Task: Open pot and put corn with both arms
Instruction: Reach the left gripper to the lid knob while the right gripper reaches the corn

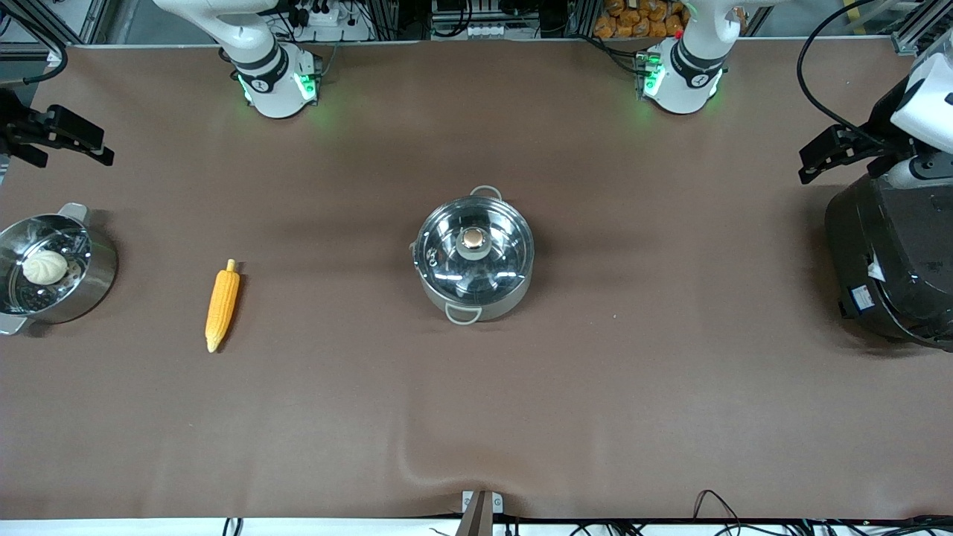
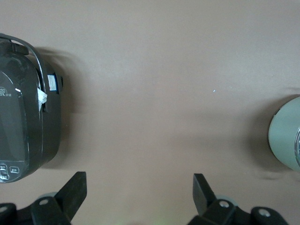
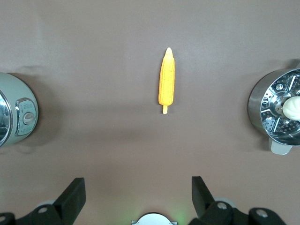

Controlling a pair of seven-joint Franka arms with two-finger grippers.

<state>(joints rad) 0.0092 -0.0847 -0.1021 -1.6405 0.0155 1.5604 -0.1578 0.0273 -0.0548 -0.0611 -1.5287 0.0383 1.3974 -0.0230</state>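
The steel pot (image 1: pixel 474 286) stands mid-table with its glass lid (image 1: pixel 447 249) on and the coppery knob (image 1: pixel 473 238) on top. Its edge shows in the left wrist view (image 2: pixel 288 133) and the right wrist view (image 3: pixel 14 112). The corn (image 1: pixel 222 305) lies on the cloth toward the right arm's end; it also shows in the right wrist view (image 3: pixel 167 77). My left gripper (image 1: pixel 811 164) (image 2: pixel 139 180) is open and empty, up beside the black cooker. My right gripper (image 1: pixel 100 145) (image 3: pixel 138 185) is open and empty, up at the right arm's end of the table.
A steel steamer pot (image 1: pixel 97 279) (image 3: pixel 255 101) with a white bun (image 1: pixel 45 266) stands at the right arm's end. A big black cooker (image 1: pixel 890 260) (image 2: pixel 23 108) stands at the left arm's end. Brown cloth covers the table (image 1: pixel 595 387).
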